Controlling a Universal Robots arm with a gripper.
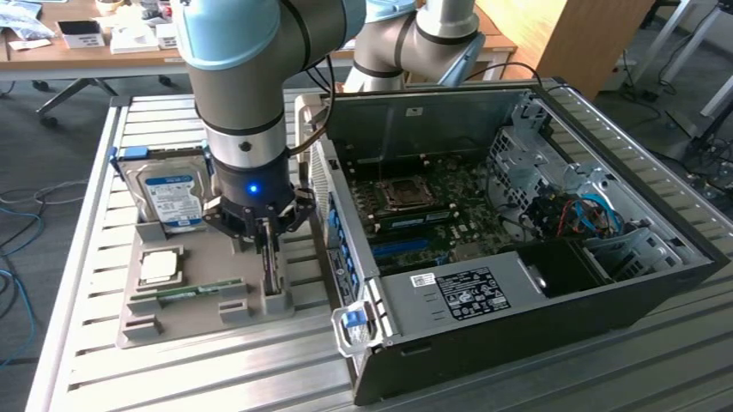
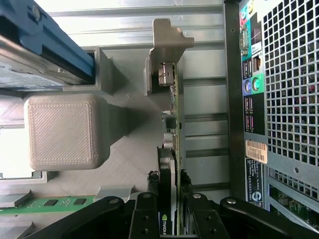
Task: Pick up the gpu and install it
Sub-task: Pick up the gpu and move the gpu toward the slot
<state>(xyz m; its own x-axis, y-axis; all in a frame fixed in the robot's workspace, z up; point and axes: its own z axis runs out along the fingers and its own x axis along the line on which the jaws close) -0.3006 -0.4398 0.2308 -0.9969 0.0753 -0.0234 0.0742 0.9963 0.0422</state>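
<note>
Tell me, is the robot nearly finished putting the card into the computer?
Not nearly, it's just starting. Done: the gripper is already down at the gpu. In hand: nothing is lifted yet, and the gpu stands on its edge in the gray holder, beside the open computer case. Left: lifting the gpu out and installing it in the case.
</note>
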